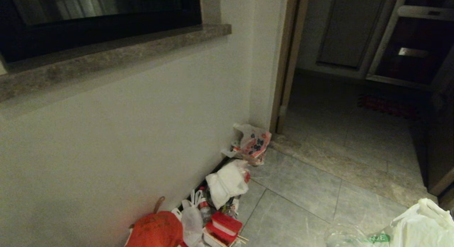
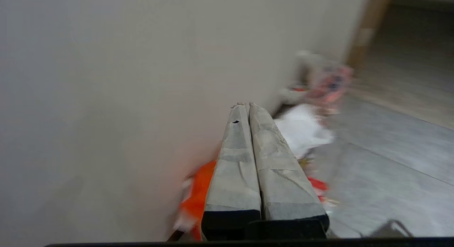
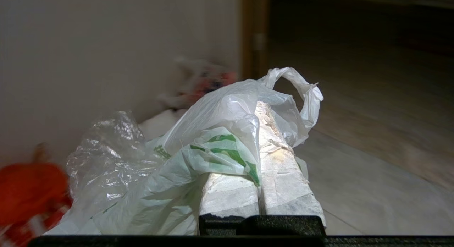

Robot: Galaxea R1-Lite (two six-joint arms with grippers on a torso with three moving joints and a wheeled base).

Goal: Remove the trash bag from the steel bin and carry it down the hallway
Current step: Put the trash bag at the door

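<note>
My right gripper (image 3: pixel 260 108) is clamped on the trash bag (image 3: pixel 198 151), left gripper (image 2: pixel 244 106) shut and empty; I'd hold tight and steer wide of the litter (image 1: pixel 227 185).

Head high, wrists low, shared wall (image 1: pixel 124 133)

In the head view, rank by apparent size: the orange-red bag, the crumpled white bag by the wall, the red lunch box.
1. orange-red bag, though cut off by the picture's edge
2. white bag, close behind it, so that order is unsure
3. red lunch box, clearly smallest
</note>
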